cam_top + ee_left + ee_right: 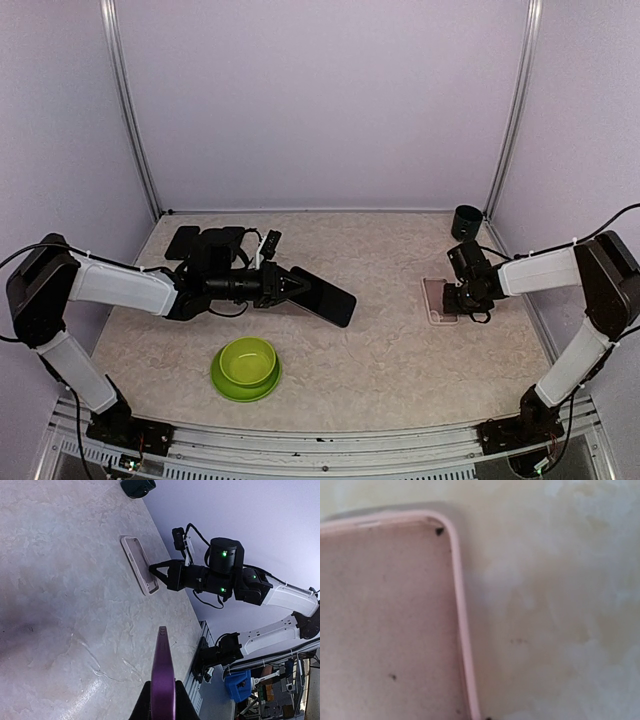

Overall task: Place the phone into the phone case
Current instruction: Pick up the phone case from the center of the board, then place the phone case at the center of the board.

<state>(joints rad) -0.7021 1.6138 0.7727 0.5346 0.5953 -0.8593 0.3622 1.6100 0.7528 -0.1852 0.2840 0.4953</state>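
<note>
Within our clamped left gripper (303, 287) sits the phone (335, 300). Our right gripper (152, 571) is closed at the phone case (136, 560) (hold unclear).

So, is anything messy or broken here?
Nothing is spilled or broken. The only odd bit: the pink phone case has a few tiny dark specks inside, like dirt. It lies flat, open side up. The left pincer holds the phone, and the green bowl sits upright.

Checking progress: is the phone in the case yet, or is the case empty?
Empty. The pink case lies on the table with nothing inside; the phone is apart from it, held by the left gripper.
</note>
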